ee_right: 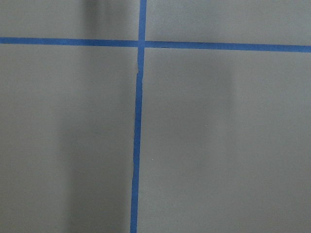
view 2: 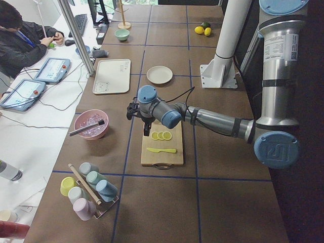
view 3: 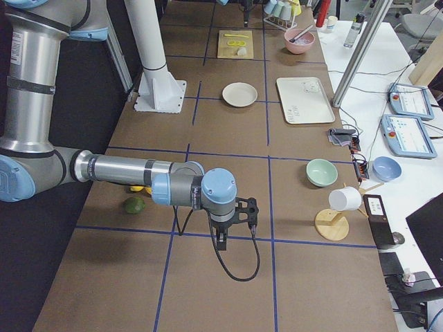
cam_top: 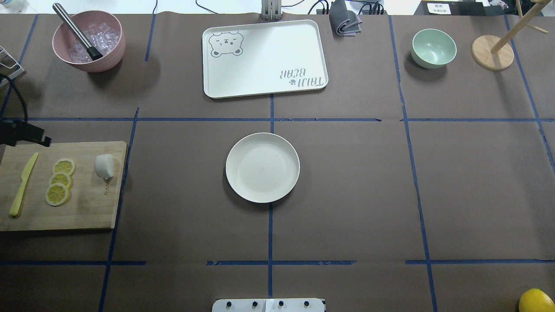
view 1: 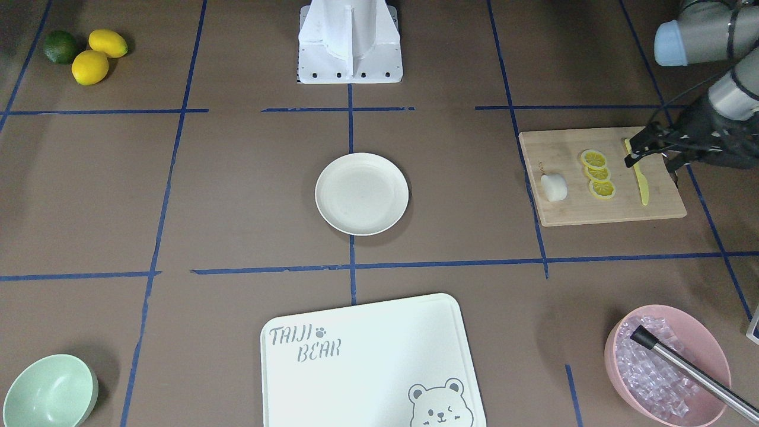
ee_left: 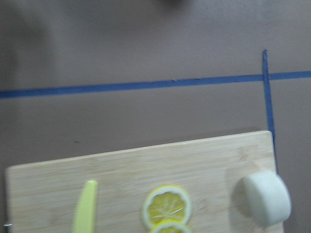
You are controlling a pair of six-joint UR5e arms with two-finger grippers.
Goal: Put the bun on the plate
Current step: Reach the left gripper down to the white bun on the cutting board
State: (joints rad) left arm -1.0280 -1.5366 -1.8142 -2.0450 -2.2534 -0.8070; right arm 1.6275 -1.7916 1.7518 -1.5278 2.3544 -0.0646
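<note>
The bun (view 1: 553,187) (cam_top: 104,166), a small white lump, lies on the wooden cutting board (cam_top: 86,208) near the edge that faces the plate. The left wrist view has the bun (ee_left: 267,197) at its lower right. The round cream plate (view 1: 362,193) (cam_top: 262,167) sits bare at the table's middle. My left gripper (view 1: 630,153) hovers open over the board's far outer corner, above the knife tip, well apart from the bun, with nothing between its fingers. My right gripper (view 3: 235,223) hangs over bare table far from both; it is open and empty.
Three lemon slices (cam_top: 60,180) and a yellow knife (cam_top: 24,184) share the board. A pink bowl (cam_top: 112,47) of ice holds a metal rod. A white bear tray (cam_top: 264,58), mint bowl (cam_top: 433,47) and lemons (view 1: 89,50) stand around. A person (view 2: 20,40) sits beyond.
</note>
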